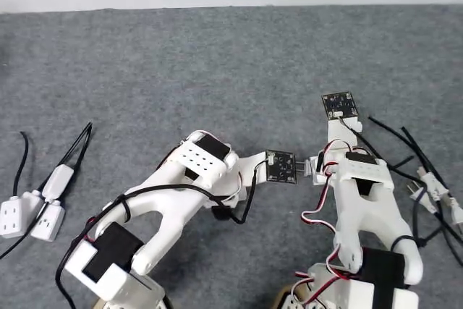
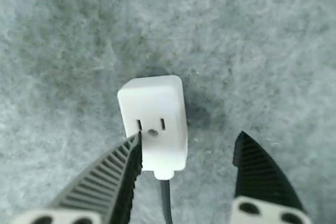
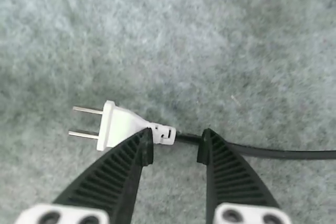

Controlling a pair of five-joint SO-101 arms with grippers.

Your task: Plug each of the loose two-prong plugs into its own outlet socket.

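A white outlet socket (image 2: 155, 121) lies on the grey carpet with its slotted face up and its black cord running back under the wrist. My left gripper (image 2: 188, 153) is open around it, one finger (image 2: 123, 169) touching the socket's side and the other standing apart. A white two-prong plug (image 3: 118, 127) lies flat on the carpet, prongs pointing away from its black cord (image 3: 262, 153). My right gripper (image 3: 176, 142) is open and straddles the cord just behind the plug's strain relief. In the high view both arms meet near the middle of the carpet.
At least three more white sockets (image 1: 11, 216) (image 1: 48, 222) with black cords lie at the far left. Loose plugs (image 1: 434, 187) and tangled black cables sit at the right edge. The carpet's far half is open floor.
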